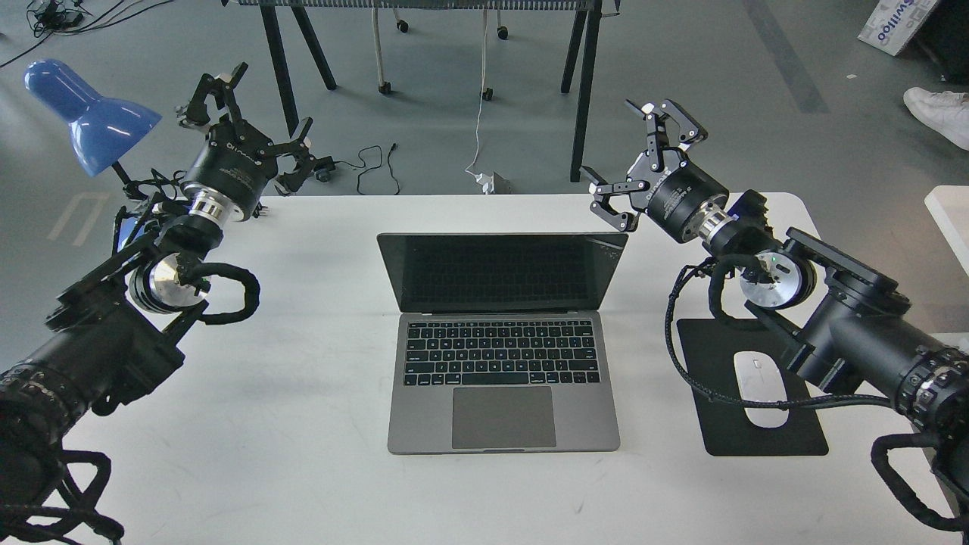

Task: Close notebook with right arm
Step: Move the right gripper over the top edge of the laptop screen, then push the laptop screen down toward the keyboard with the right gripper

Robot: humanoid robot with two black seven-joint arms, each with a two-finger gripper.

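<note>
The notebook [503, 341] stands open in the middle of the white table [303, 454], grey with black keys and a dark screen cracked at its top right corner. My right gripper [632, 163] is open and empty. Its lower finger is right at the lid's top right corner; I cannot tell whether it touches. My left gripper [246, 106] is open and empty above the table's far left corner, well away from the notebook.
A black mouse pad [757, 393] with a white mouse [761, 390] lies right of the notebook, under my right arm and its cable. A blue desk lamp [87, 106] stands at the far left. Table legs and cables are on the floor behind.
</note>
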